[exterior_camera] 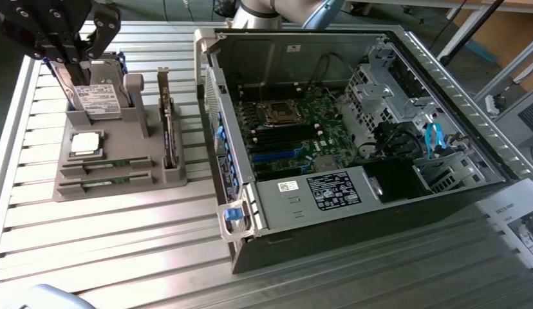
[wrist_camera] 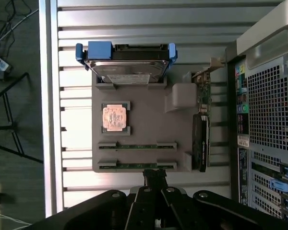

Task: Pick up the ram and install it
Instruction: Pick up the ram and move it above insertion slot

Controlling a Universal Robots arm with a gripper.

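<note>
Two ram sticks, thin green boards, lie on edge in the front slots of a grey holder (exterior_camera: pixel 120 145): one ram stick (exterior_camera: pixel 105 168) (wrist_camera: pixel 137 146) and a second ram stick (exterior_camera: pixel 100 187) (wrist_camera: pixel 137 166) beside it. My gripper (exterior_camera: pixel 67 56) (wrist_camera: pixel 155 173) hangs high above the holder's far end, over the hard drive, with its black fingers together and nothing between them. In the wrist view its fingertips sit just past the holder's edge nearest the second stick.
The holder also carries a hard drive (exterior_camera: pixel 96 100) in a blue frame, a square processor chip (exterior_camera: pixel 85 143) and an upright card (exterior_camera: pixel 168 135). At the exterior view's right lies an open computer case (exterior_camera: pixel 438 84) with its motherboard (exterior_camera: pixel 288 132) exposed. All rest on a slatted metal table (exterior_camera: pixel 120 244).
</note>
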